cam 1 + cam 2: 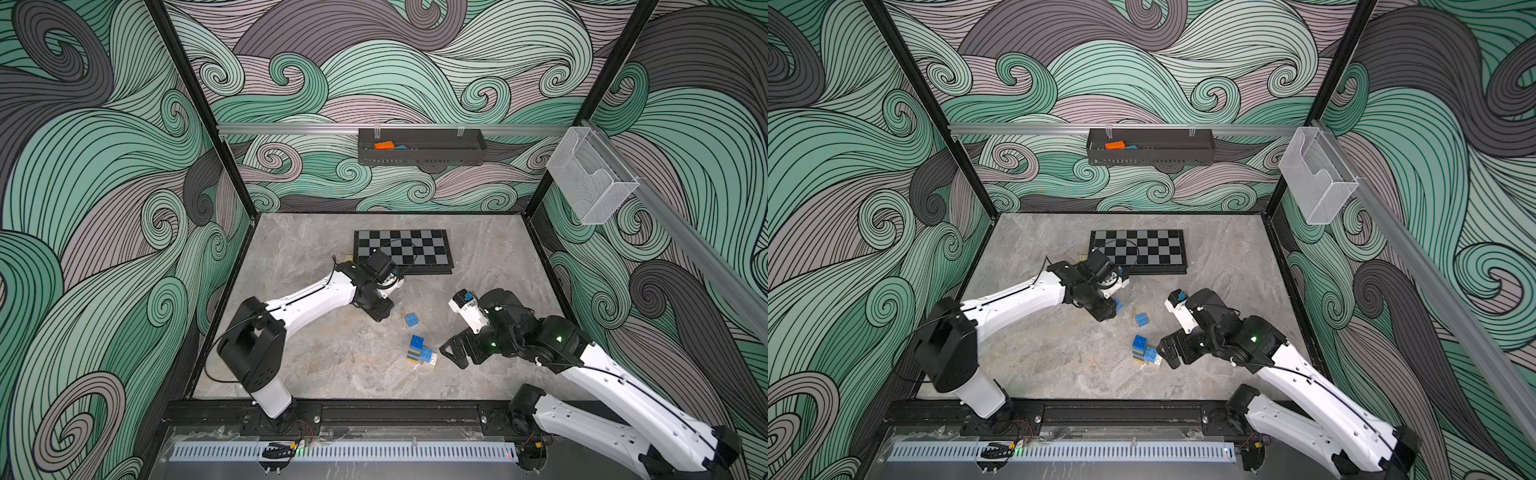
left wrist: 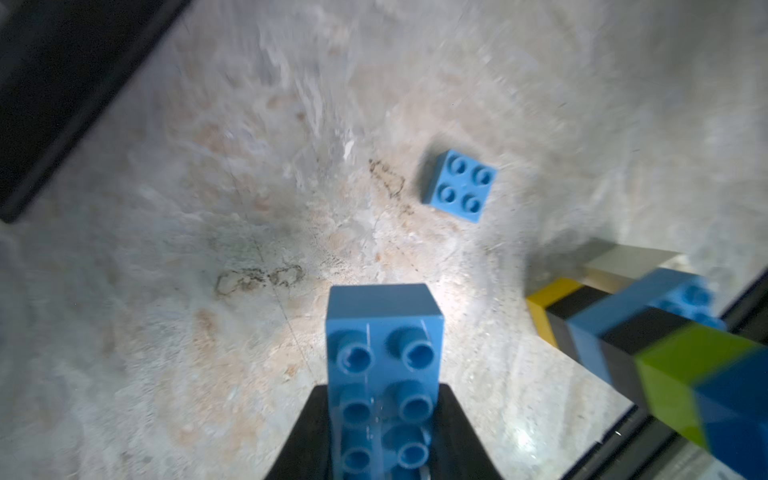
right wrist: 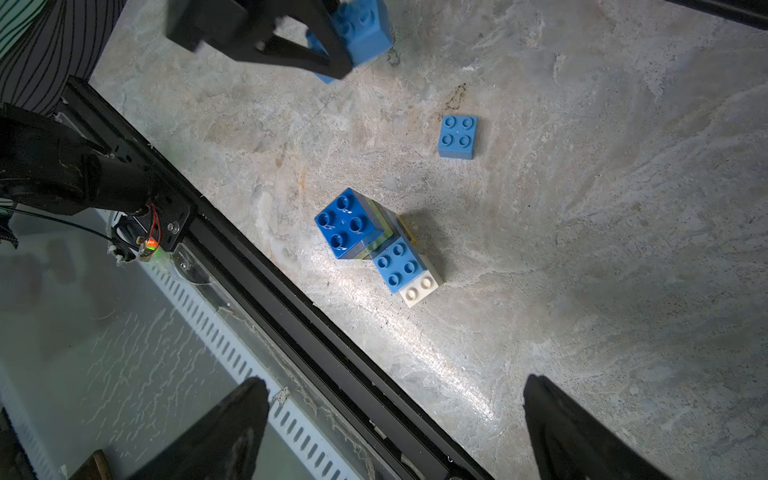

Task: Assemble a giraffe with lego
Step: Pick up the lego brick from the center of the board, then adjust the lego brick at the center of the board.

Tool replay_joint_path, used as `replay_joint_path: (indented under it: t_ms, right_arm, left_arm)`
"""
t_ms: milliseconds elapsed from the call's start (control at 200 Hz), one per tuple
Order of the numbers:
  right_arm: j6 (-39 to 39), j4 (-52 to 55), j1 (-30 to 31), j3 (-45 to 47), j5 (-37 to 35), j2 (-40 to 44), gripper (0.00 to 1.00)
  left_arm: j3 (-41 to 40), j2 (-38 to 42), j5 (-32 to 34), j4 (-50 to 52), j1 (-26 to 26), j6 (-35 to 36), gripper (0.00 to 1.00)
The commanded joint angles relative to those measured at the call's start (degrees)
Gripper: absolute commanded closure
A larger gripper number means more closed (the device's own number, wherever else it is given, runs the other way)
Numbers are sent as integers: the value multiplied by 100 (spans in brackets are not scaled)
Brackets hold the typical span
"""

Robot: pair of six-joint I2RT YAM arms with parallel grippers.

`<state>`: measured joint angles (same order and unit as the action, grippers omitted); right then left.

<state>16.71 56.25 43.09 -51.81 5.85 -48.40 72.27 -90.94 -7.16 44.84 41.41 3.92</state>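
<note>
Left gripper (image 2: 380,415) pinches a long blue brick (image 2: 384,332) by its sides with the studs left clear, probably for pressing onto the giraffe (image 3: 374,245). The giraffe stands part-built on the table (image 3: 582,249). Right gripper (image 3: 395,380) is spread and empty beside it, likely to steady it. The giraffe's legs are mostly hidden beneath its blue tops. A square brick (image 3: 457,137) lies apart.

Walls (image 1: 104,166) printed with swirling waves in green, mauve and dark grey close three sides, joined by black corner posts (image 1: 203,108). At twelve o'clock an aluminium rail (image 1: 291,127) carries a black tray (image 1: 419,160) with an orange block (image 1: 383,145) inside, and at two o'clock hangs a clear plastic bin (image 1: 590,187). The counter (image 1: 316,361) is grey and marbled, and a chessboard (image 1: 419,245) lies toward twelve. At six o'clock runs a pale slotted duct (image 1: 374,451) — the light is even and soft
</note>
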Motion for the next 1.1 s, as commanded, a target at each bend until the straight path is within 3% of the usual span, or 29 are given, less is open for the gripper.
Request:
replay_joint_path:
  t_ms: [0, 135, 405, 670, 1096]
  right_arm:
    - [195, 61, 6, -52, -238, -19, 1]
    - [1068, -25, 2, 324, -325, 38, 1]
    - [1412, -59, -57, 812, -172, -343, 1]
    - [1408, -1011, -52, 1493, -190, -1171, 2]
    - [861, -1594, -133, 1315, -694, -2491, 3]
  left_arm:
    - [315, 515, -405, 733, 16, 380, 100]
    - [529, 841, -760, 1231, 16, 678, 100]
    - [286, 1558, -1305, 979, 25, 1142, 100]
    - [291, 1683, -1601, 825, 110, 1217, 100]
    - [658, 1296, -1780, 1141, 570, 1506, 100]
